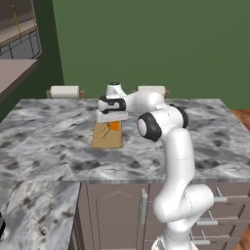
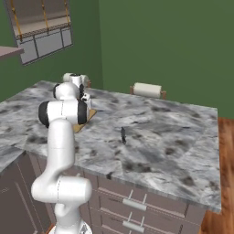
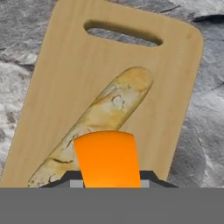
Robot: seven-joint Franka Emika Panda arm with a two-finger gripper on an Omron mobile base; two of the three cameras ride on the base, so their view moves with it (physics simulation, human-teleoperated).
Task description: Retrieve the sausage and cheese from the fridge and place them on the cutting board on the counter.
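Over the cutting board (image 1: 107, 136), mid counter (image 1: 49, 141), we see the gripper (image 1: 113, 123) hanging low w/ the cheese (image 3: 107, 158) pinched between its tips; jaws nearly closed on the orange wedge, no gap showing either side in hand view. We read the low hover as pre-release: wedge held just above the wood so it drops flat & doesn't slide off. In left base view the cheese sits under the hand, over the far right part of the board. Board already carries the sausage (image 3: 98, 118), a pale mottled link lying diagonally along its middle, looks more tan than reddish here. Cheese partly overlaps the sausage's near end in hand view; can't tell if touching. Board's handle slot is at the far end. Fridge not in these frames. Nothing else on the board; two stools with white padded backs stand behind the counter's far edge, well apart
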